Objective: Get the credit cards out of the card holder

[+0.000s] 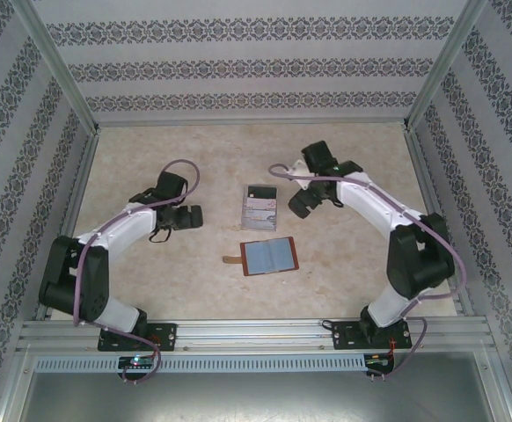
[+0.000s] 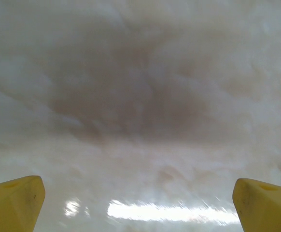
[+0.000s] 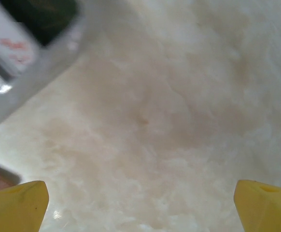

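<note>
Patterned walls (image 1: 238, 61) fence a pale marbled surface (image 1: 150, 281), bare out to its edges. The left tool (image 2: 140, 205) and right tool (image 3: 140, 205) flank the middle, each spread wide and empty. The card holder (image 1: 269, 256) lies open and flat, sleeves up. The credit cards (image 1: 259, 207) sit stacked just beyond it, apparently already out.

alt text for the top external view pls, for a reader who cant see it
An open reddish-brown card holder lies sleeves-up in the middle of a pale table, with the credit cards lying just beyond it. The left end effector and right end effector flank the cards, both empty.
</note>
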### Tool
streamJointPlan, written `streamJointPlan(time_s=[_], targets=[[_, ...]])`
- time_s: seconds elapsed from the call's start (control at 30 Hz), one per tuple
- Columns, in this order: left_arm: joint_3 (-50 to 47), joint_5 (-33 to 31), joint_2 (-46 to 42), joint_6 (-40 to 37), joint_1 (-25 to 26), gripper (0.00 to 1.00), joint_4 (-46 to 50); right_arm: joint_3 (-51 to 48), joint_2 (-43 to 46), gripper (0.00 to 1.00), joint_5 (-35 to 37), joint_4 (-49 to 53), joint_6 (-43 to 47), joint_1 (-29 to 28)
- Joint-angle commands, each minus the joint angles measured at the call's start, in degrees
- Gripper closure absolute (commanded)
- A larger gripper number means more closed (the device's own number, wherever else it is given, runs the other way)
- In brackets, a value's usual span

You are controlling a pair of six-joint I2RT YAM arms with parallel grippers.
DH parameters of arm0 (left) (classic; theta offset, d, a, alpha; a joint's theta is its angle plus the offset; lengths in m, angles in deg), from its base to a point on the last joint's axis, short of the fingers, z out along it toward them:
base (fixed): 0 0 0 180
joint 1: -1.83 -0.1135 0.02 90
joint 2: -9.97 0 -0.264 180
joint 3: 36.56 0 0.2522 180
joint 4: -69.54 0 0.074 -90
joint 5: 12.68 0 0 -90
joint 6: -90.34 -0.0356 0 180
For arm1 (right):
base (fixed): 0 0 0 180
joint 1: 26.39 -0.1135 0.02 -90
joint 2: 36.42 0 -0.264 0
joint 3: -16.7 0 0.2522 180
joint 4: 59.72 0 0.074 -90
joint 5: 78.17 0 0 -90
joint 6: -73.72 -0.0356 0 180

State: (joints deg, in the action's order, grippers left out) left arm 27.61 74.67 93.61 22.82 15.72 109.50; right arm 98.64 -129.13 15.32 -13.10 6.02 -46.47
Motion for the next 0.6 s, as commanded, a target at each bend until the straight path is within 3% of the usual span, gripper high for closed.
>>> streamJointPlan(time_s=[0.0,0.13,0.3,0.47,0.57], targets=[[-3.2,-10.4,-4.6,-6.1,-2.0,0.0,-8.8,-7.7,4.7,0.02,0.5,-16.8,-9.0,4.0],[-7.6,-17.8,-6.6,-8.9,-4.7,0.0,-17.2,-17.7,8.2,0.02,2.5,-30.9,-14.8,9.0],[-12.8,-16.4,-6.3,-11.4,-10.5,0.0,-29.5,-29.2,10.6,0.02,4.6,-48.7,-17.7,13.8],[-23.2,-8.5,-4.0,-14.2,-15.6,0.0,-54.0,-36.8,9.2,0.02,1.7,-64.0,-21.9,16.9],[-23.1,-3.4,-2.0,-14.4,-17.9,0.0,-58.4,-39.0,8.3,0.02,1.7,-68.8,-22.1,16.9]])
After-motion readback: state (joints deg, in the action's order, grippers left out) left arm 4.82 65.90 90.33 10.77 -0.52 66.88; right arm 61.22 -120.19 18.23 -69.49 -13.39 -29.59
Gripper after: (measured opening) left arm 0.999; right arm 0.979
